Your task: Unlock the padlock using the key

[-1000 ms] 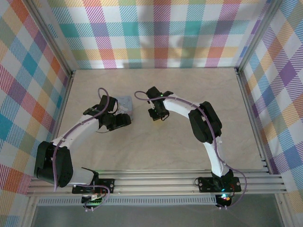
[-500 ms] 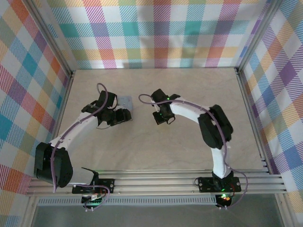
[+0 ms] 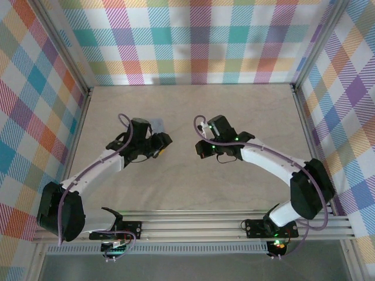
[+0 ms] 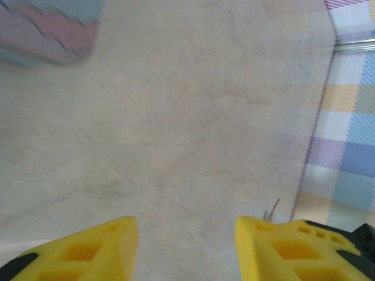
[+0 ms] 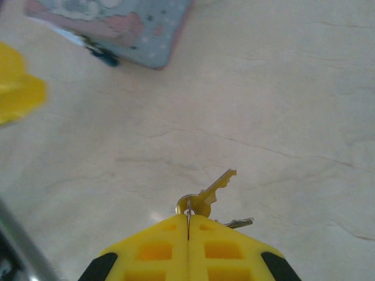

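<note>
Ahead of the right gripper [image 5: 187,221]: the key [image 5: 214,186] juts forward and slightly to the right from the fingertips. It looks brass-coloured and hangs over the bare table [image 5: 293,88].
Right gripper's grip: the two yellow fingers are pressed flat together with no gap I can see. They pinch the thin ring at the key's head.
Just right of those fingertips: a second small key [image 5: 237,222], greyish, pokes out sideways from the same bunch.
Far ahead and to the left of the right gripper: the padlock [image 5: 103,54], a tiny dark bluish blob, sits at the near edge of the pale blue tin [image 5: 117,20]. Whether it merely touches the tin or is fastened to it, I cannot tell.
Key to padlock: well apart, with bare tabletop between them.
Left gripper [image 4: 185,227]: the fingers stand apart at a moderate width, with nothing between them but tabletop.
Ahead and left of the left gripper: a blurred corner of the tin.
Left of the right gripper, off to the side: a yellow fingertip [image 5: 17,91] of the left gripper, near the padlock but not touching it.
From above: the two grippers face each other, near but apart, the left one just beside the tin.
</note>
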